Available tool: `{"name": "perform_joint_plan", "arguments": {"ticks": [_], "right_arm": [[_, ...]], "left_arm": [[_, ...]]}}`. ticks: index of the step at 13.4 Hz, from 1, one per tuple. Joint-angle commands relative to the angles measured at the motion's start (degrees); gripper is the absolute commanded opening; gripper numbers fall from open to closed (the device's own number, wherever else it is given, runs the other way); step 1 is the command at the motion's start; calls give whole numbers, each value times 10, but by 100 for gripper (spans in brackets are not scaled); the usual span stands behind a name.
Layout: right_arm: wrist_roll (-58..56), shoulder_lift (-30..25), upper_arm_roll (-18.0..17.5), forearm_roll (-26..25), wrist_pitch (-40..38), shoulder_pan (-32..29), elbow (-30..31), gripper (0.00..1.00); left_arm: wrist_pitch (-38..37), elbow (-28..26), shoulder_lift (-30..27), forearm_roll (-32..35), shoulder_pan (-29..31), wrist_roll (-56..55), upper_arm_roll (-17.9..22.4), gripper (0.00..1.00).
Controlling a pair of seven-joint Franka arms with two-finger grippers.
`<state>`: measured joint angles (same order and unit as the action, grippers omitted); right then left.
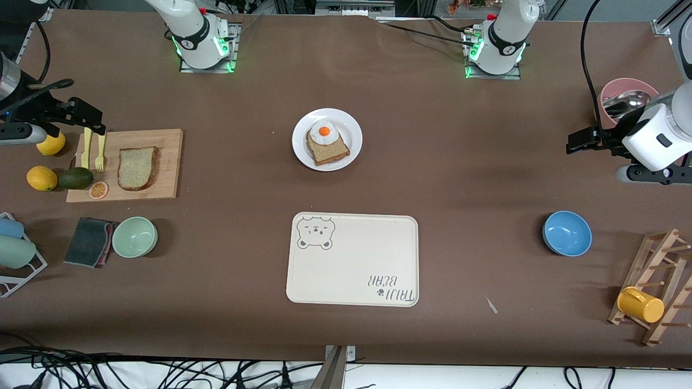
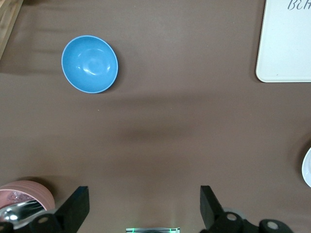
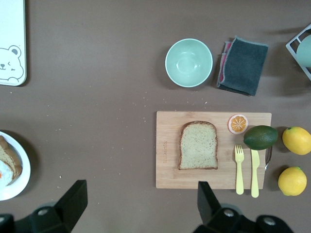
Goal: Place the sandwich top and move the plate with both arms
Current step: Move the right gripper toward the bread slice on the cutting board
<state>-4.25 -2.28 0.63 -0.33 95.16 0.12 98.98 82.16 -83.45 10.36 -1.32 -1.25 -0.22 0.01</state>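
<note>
Both arms parked at tabletop (image 1: 459,178) ends, tools spread, empty.

Bear tray (image 1: 352,259) nearest camera; cutting board (image 1: 125,165) carries sandwich top (image 1: 137,168) under right tool (image 3: 138,201); plate (image 1: 327,139) with egg slice mid-table; left tool (image 2: 143,204) near blue bowl (image 1: 566,233); plate cut off in wrist views.

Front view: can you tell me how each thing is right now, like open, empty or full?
Sandwich top: flat on the cutting board, not placed.
Plate: holds the egg slice.
Bear tray: empty.
Green bowl: empty.
Blue bowl: empty.
Yellow cup: hung on the wooden rack.
Left gripper: open, over bare table.
Right gripper: open, over the board's edge.
</note>
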Motion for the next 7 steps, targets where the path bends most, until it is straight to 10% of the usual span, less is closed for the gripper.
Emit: {"name": "perform_joint_plan", "arguments": {"ticks": [1,7], "right_arm": [[8,3,-11,-2,1,-11,-7,100],[7,3,-11,-3,0,-11,-9,100]], "left_arm": [[-5,14,6,-4,4,1,-2,100],[-3,16,12,-4,9,2,1,100]]}}
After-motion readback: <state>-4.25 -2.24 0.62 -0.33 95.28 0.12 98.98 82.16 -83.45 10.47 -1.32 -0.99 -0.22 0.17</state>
